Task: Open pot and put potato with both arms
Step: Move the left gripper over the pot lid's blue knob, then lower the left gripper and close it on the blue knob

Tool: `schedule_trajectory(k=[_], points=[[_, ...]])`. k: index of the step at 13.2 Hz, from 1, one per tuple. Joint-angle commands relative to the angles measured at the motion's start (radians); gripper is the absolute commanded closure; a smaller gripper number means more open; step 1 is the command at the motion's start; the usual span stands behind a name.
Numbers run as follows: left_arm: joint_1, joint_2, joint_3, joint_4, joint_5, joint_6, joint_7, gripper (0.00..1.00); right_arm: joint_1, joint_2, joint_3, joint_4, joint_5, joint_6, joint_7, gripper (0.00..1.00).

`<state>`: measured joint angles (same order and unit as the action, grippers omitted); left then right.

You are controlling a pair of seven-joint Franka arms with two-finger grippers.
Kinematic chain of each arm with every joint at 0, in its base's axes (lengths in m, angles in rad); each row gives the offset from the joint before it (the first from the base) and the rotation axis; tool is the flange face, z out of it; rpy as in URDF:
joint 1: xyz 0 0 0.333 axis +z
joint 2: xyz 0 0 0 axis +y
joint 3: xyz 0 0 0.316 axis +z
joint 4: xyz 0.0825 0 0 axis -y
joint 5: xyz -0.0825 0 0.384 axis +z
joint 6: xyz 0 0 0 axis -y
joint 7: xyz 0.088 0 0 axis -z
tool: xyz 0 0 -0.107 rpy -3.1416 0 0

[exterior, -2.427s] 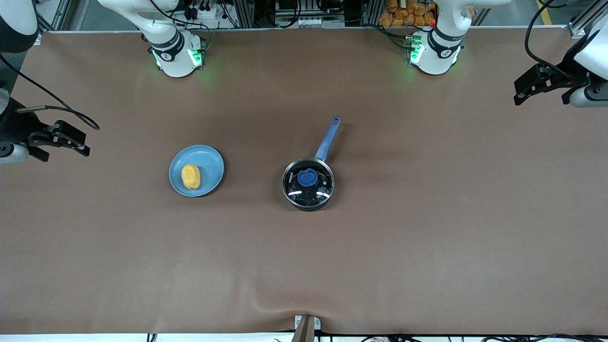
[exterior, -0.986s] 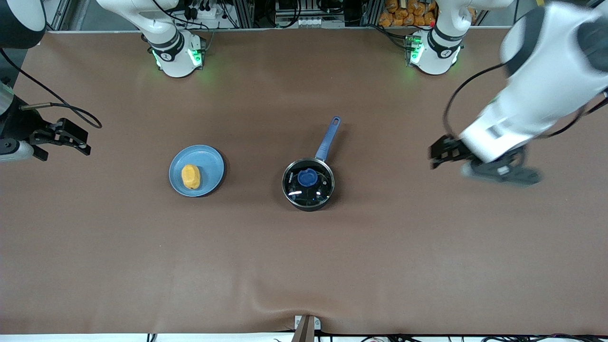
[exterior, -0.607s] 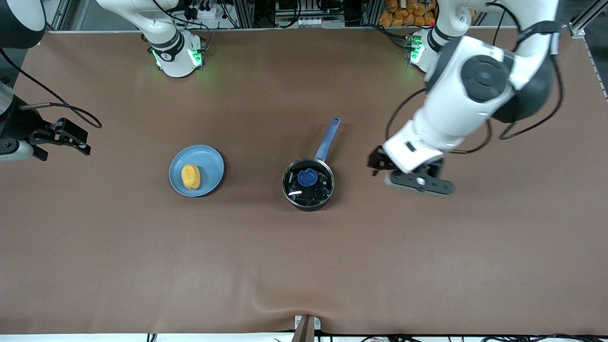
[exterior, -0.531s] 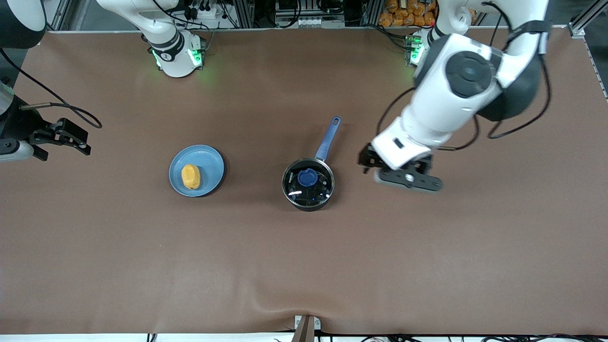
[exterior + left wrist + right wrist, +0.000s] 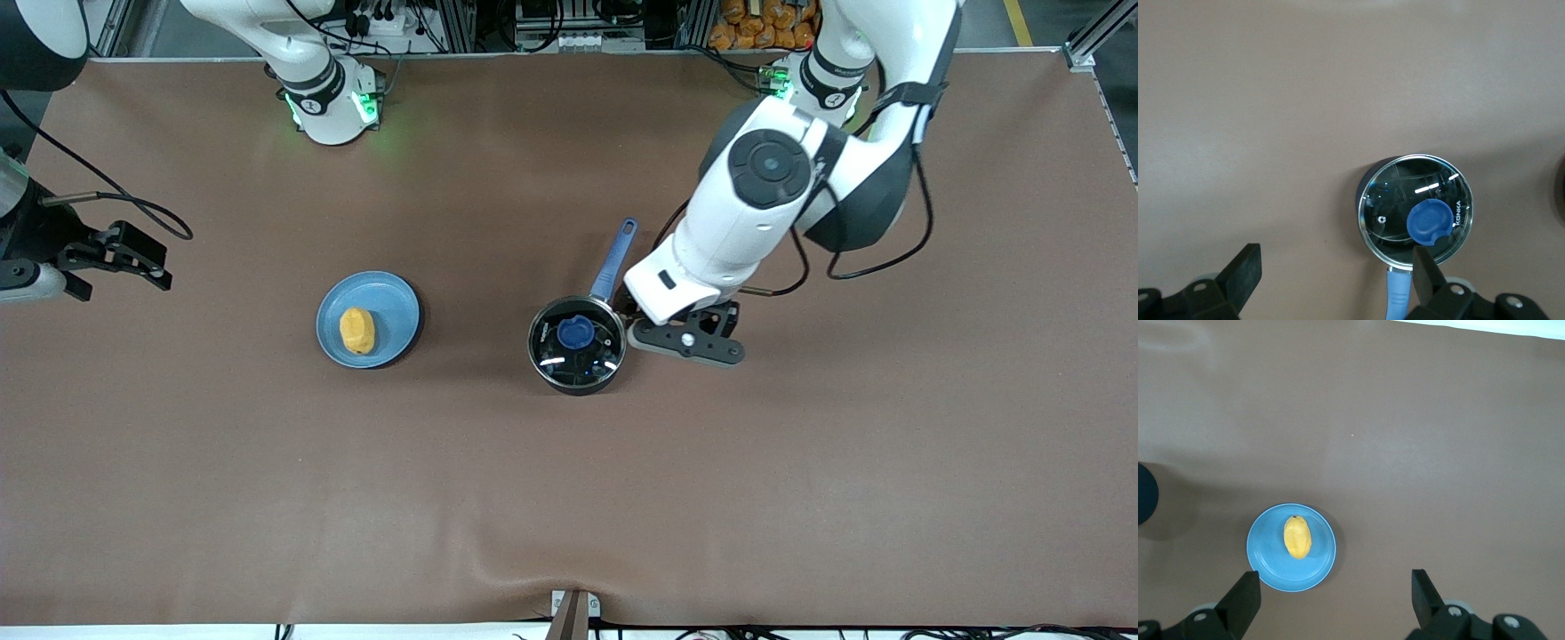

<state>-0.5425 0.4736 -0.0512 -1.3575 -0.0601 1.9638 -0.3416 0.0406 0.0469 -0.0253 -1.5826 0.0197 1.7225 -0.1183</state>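
The pot stands upright near the middle of the desk, and every position below is given relative to it. Its glass lid is seated on the rim, with the blue knob on top. The long blue handle lies on the side of the pot farther from the front camera, angled slightly toward the left arm's end of the desk.

The potato lies on a light-blue plate, well apart from the pot toward the right arm's end of the desk.

The left gripper hangs in the air over the desk just beside the pot, toward the left arm's end, close to where the handle joins the body. Its jaws are spread wide and hold nothing.

The right gripper waits in the air well apart from the pot, over the right arm's end of the desk. Its jaws are likewise spread and hold nothing.
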Motion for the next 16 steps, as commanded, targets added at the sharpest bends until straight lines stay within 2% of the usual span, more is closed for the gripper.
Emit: schedule_trajectory(k=[1,16], points=[[-0.025,0.032,0.014,0.044,0.011,0.009,-0.025,0.0,0.012,-0.013,-0.008,-0.017,-0.01,0.003,0.019,0.0],[-0.086,0.131,0.016,0.037,0.02,0.096,-0.12,0.0,0.038,-0.01,-0.004,-0.04,-0.01,0.011,0.048,0.0]])
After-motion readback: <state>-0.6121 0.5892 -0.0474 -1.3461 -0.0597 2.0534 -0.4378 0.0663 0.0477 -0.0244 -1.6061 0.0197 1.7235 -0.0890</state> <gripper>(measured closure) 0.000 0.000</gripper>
